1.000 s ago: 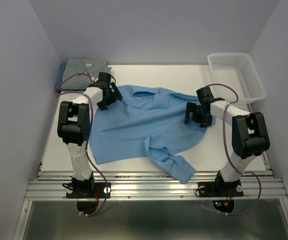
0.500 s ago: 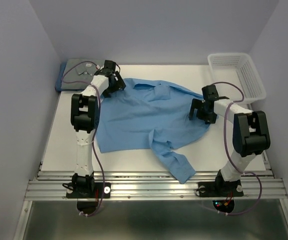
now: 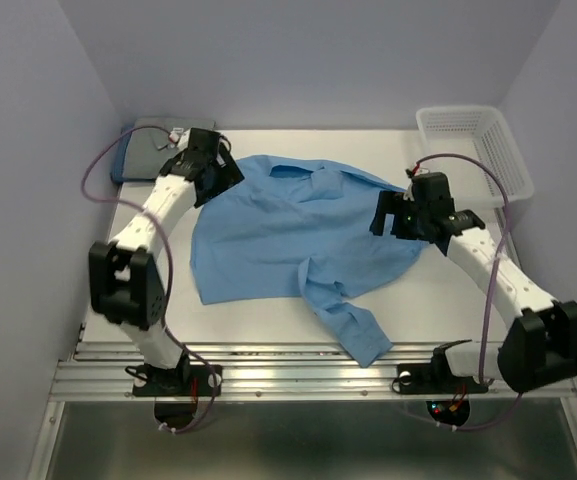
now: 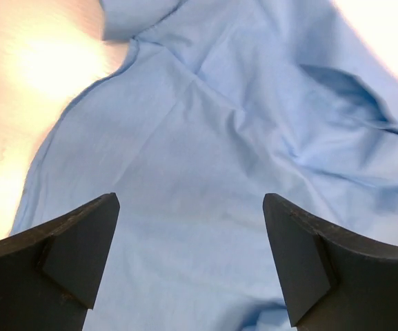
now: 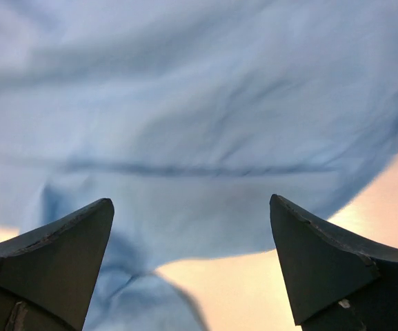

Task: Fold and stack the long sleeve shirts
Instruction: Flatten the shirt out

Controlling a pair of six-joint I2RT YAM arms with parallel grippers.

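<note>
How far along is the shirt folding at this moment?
Done: a grey shirt lies folded on a darker blue shirt in the far-left corner. In hand: the light blue shirt lies spread out, unfolded; the left hand and right hand hover open over its edges, gripping nothing. Left: fold it and stack it.

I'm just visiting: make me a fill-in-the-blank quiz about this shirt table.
The spread-out shirt on the table is light ____.
Left gripper and right gripper both have ____ jaws.
The white mesh basket sits in the far ____ corner.
The folded grey shirt sits in the far ____ corner.
Missing: blue; open; right; left.
</note>
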